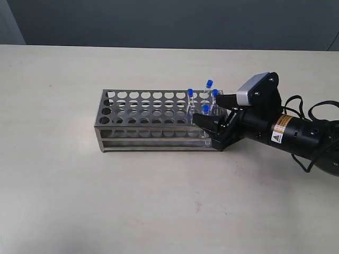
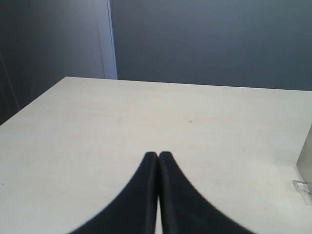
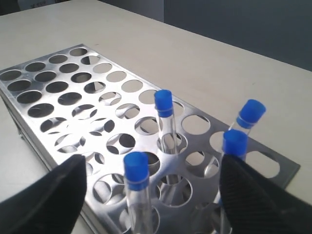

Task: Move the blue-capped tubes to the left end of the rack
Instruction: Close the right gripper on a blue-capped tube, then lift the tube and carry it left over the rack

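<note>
The steel rack (image 1: 153, 138) stands mid-table, long side toward the exterior view. Several blue-capped tubes stand in holes at its right end, one nearest the front (image 1: 205, 109), one further left (image 1: 190, 92) and two behind (image 1: 210, 83). My right gripper (image 1: 209, 108) is open at that end, with the front tube between its spread fingers and touching neither. In the right wrist view that tube (image 3: 136, 168) stands between the right gripper (image 3: 153, 168) fingers, above the rack (image 3: 285, 168). My left gripper (image 2: 158, 155) is shut and empty over bare table, away from the rack.
The rack's holes left of the tubes hold nothing. The right arm and its cables (image 1: 312, 135) lie over the table to the right of the rack. A pale object (image 2: 304, 156) shows at the edge of the left wrist view.
</note>
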You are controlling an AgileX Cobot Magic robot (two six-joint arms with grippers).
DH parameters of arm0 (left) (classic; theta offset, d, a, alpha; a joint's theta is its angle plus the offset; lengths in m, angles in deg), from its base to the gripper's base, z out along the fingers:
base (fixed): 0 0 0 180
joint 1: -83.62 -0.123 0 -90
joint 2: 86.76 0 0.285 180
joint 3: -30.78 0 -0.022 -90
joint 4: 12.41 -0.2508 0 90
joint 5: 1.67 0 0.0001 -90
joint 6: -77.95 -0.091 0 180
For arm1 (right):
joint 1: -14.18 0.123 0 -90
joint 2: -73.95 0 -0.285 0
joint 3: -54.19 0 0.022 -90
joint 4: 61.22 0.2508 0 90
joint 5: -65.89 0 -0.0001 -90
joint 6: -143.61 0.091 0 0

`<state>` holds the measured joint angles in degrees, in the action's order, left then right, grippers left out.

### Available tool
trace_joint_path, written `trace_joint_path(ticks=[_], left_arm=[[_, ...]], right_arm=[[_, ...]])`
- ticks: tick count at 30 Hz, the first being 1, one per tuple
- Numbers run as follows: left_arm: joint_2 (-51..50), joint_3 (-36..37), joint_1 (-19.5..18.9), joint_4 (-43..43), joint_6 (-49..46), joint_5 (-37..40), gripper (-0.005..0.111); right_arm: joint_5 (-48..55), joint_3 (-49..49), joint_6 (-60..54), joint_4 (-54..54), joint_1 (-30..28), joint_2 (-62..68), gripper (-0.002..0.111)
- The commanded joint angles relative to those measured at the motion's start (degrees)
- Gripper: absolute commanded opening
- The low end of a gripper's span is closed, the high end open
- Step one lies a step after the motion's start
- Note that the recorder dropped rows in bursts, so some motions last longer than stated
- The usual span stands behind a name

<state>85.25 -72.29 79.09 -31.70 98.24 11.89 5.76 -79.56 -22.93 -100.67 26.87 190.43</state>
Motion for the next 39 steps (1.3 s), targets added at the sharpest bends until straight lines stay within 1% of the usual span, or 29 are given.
trace_joint_path(ticks=[1,5,9,18,20,22,24,25,26,27,28,33,39], left_arm=[[0.2,0.2,0.5,0.2,0.2,-0.2,0.0],[0.2,0.2,0.5,0.2,0.2,-0.2,0.0],[0.2,0.2,0.5,0.2,0.2,-0.2,0.0],[0.2,0.2,0.5,0.2,0.2,-0.2,0.0],[0.2,0.2,0.5,0.2,0.2,-0.2,0.0],[0.2,0.2,0.5,0.2,0.2,-0.2,0.0],[0.2,0.2,0.5,0.2,0.2,-0.2,0.0],[0.2,0.2,0.5,0.2,0.2,-0.2,0.0],[0.2,0.2,0.5,0.2,0.2,-0.2,0.0],[0.2,0.2,0.5,0.2,0.2,-0.2,0.0],[0.2,0.2,0.5,0.2,0.2,-0.2,0.0],[0.2,0.2,0.5,0.2,0.2,-0.2,0.0],[0.2,0.2,0.5,0.2,0.1,-0.2,0.0]], right_arm=[[0.0,-0.3,-0.4,0.4,0.2,0.2,0.072],[0.0,-0.5,-0.4,0.8,1.4,0.2,0.072],[3.4,-2.1,-0.5,1.2,3.5,0.2,0.072],[5.1,-2.6,-0.1,3.0,3.5,0.2,0.072],[7.1,-2.6,0.3,3.0,3.5,0.2,0.071],[9.3,-2.6,1.9,3.0,3.5,0.2,0.063],[9.2,-2.6,3.2,3.0,3.5,0.2,0.035],[9.1,-2.6,3.2,3.0,3.5,0.2,0.026],[9.1,-2.6,3.2,2.8,3.5,0.2,0.011],[9.1,-2.6,3.3,2.6,3.5,0.2,0.002],[9.0,-2.6,3.7,2.1,3.5,0.2,0.0],[7.1,-2.6,5.8,-0.9,3.5,-1.4,0.0],[9.1,-2.6,5.8,-0.9,3.5,-9.3,0.0]])
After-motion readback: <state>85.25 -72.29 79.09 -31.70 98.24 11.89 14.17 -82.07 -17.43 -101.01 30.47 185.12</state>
